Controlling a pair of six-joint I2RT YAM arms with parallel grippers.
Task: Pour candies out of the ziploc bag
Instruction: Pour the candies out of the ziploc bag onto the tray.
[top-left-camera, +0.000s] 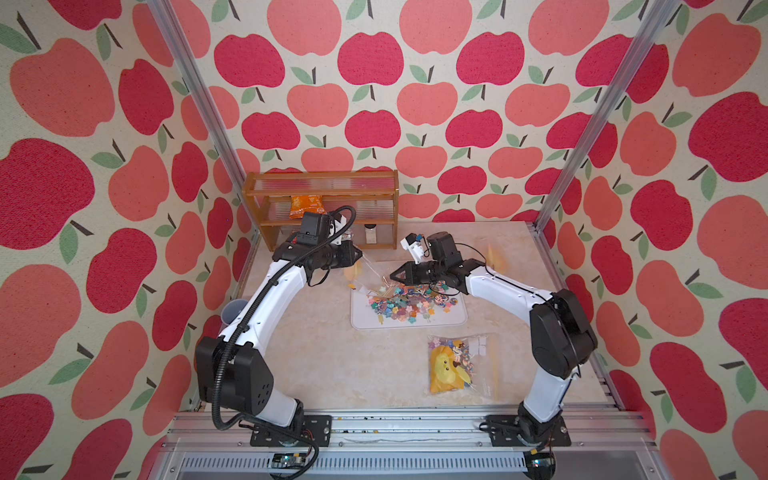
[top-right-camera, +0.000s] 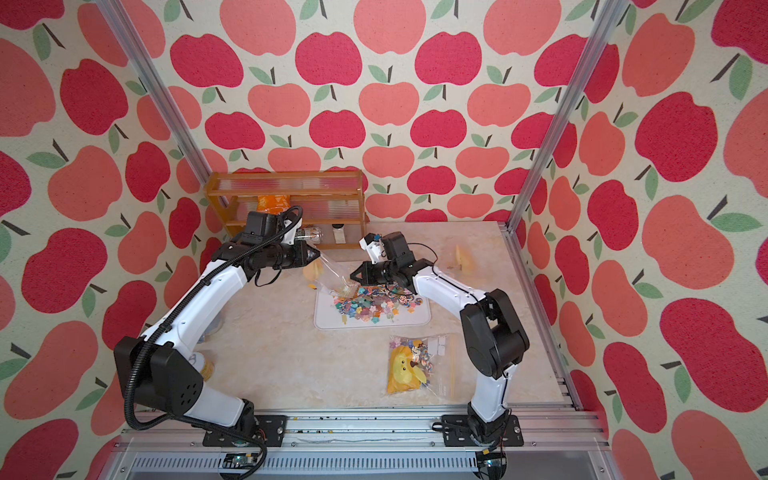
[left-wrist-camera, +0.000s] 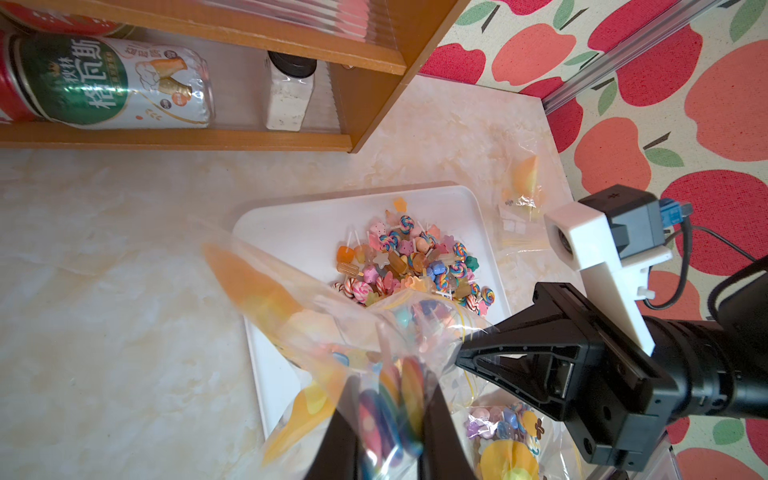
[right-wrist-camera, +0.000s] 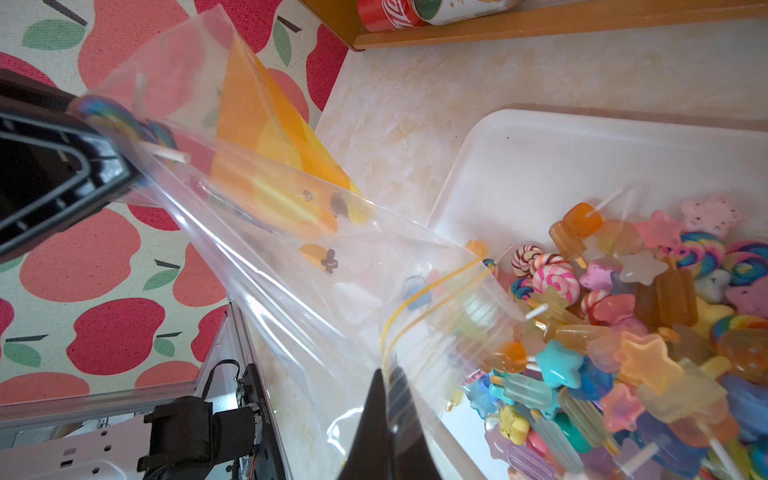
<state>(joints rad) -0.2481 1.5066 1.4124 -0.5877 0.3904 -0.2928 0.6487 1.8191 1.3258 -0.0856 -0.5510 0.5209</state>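
A clear ziploc bag (top-left-camera: 368, 272) (left-wrist-camera: 316, 316) (right-wrist-camera: 291, 257) hangs tilted between my two grippers, its mouth low over a white tray (top-left-camera: 453, 320) (left-wrist-camera: 299, 224) (right-wrist-camera: 540, 158). My left gripper (top-left-camera: 360, 254) (left-wrist-camera: 390, 395) is shut on the bag's raised bottom end, pinching a swirled lollipop through the plastic. My right gripper (top-left-camera: 392, 276) (right-wrist-camera: 386, 370) is shut on the edge of the open mouth by the yellow zip line. The candies (top-left-camera: 409, 301) (left-wrist-camera: 415, 262) (right-wrist-camera: 623, 332) lie heaped on the tray; a few remain inside the bag.
A second bag (top-left-camera: 457, 365) holding a yellow toy and sweets lies in front of the tray. Another small bag (top-left-camera: 496, 255) sits at the back right. A wooden shelf (top-left-camera: 320, 208) with an orange snack packet (top-left-camera: 305, 206), cans and a bottle stands behind.
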